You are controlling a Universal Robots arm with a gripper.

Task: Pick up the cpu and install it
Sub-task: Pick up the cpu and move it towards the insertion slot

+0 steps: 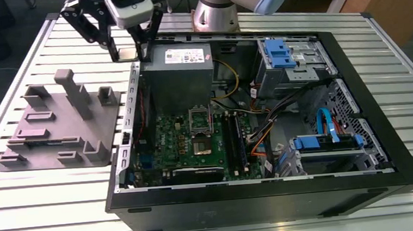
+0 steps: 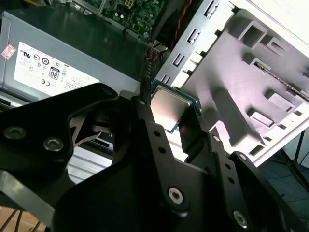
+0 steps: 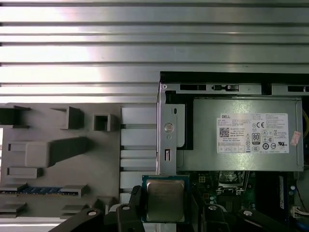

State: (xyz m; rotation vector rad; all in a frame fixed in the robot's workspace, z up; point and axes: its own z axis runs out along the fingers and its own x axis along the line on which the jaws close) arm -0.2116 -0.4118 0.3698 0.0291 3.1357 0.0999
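Observation:
The cpu (image 3: 165, 200), a small square chip with a silver metal top, is clamped between the black fingers of my gripper (image 3: 165, 205); in the second wrist view the cpu (image 2: 164, 104) sits tilted in the gripper (image 2: 170, 116). In the exterior view my gripper (image 1: 131, 58) hangs high over the back corner of the open computer case (image 1: 369, 153), on the exterior view's left, beside the power supply (image 1: 177, 68). The motherboard (image 1: 194, 143) lies in the case floor, and its cpu socket (image 1: 201, 129) stands open, well below and away from the gripper.
A grey plastic fixture (image 1: 58, 126) with blocks and posts lies on the slatted metal table (image 1: 45, 203) at the exterior view's left of the case. Drive cages with blue clips (image 1: 278, 53) and loose cables (image 1: 266, 127) fill the case's other side.

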